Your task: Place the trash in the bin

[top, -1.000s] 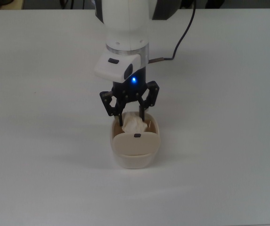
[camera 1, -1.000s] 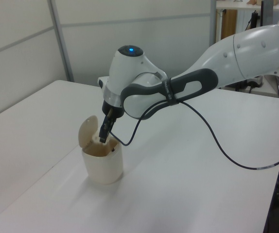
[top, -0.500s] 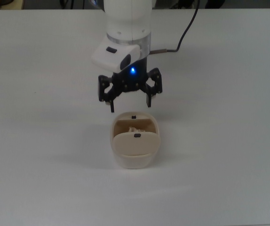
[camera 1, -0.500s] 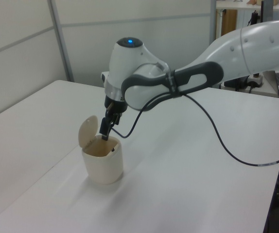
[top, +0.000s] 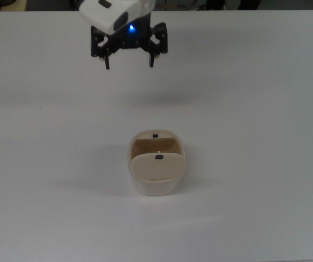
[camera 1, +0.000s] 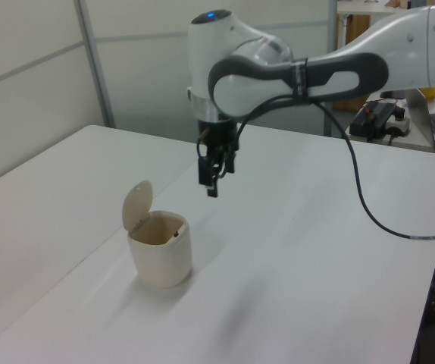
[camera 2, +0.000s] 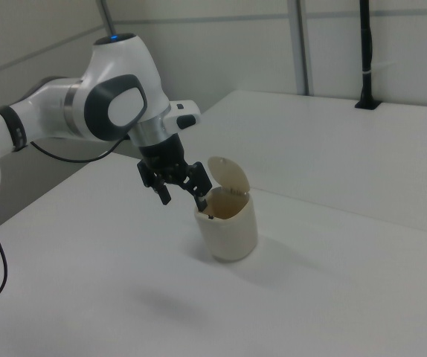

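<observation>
Gripper [top: 128, 61] raised well clear of the bin [top: 156, 185], toward the top view's upper left — fingers spread wide, nothing between them. Bin upright on the white table [top: 254, 136], lid flap [camera 1: 136, 203] tipped up. Trash not visible.

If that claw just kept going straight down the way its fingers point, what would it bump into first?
Most likely the bare white table. The open gripper points downward and hangs off to one side of the bin, not over it, with nothing visible beneath; exact depth is hard to judge.
</observation>
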Controlling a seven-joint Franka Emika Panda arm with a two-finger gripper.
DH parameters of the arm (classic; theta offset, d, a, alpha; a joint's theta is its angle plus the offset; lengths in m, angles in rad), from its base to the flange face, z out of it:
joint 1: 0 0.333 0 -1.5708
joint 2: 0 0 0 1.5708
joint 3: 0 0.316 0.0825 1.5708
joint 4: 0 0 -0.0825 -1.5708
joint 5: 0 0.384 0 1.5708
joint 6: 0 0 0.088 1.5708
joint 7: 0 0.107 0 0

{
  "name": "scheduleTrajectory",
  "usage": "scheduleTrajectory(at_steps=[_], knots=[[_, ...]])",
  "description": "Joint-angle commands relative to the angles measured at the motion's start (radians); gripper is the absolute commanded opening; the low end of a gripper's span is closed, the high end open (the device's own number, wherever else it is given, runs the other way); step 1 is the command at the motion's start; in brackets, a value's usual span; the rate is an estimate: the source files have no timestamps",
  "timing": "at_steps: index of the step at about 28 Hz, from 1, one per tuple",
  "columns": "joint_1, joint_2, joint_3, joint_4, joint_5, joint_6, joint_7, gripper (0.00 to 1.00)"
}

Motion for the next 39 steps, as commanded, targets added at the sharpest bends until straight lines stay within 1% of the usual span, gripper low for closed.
scheduleTrajectory(at_steps=[1,3,4,6,10,16,23,39], knots=[[0.001,-0.019,-0.02,0.02,0.003,-0.105,0.016,1.0],[0.0,-0.03,-0.029,0.017,0.003,-0.124,0.017,1.0],[-0.002,-0.043,-0.048,0.019,0.006,-0.142,0.019,1.0],[0.0,-0.053,-0.065,0.02,0.014,-0.147,0.016,1.0],[0.0,-0.094,-0.074,0.02,0.017,-0.148,0.016,1.0],[0.001,-0.108,-0.066,0.025,0.016,-0.158,0.021,1.0],[0.0,-0.109,-0.074,0.027,0.016,-0.159,0.011,1.0],[0.001,-0.112,-0.071,0.024,0.016,-0.162,0.011,1.0]])
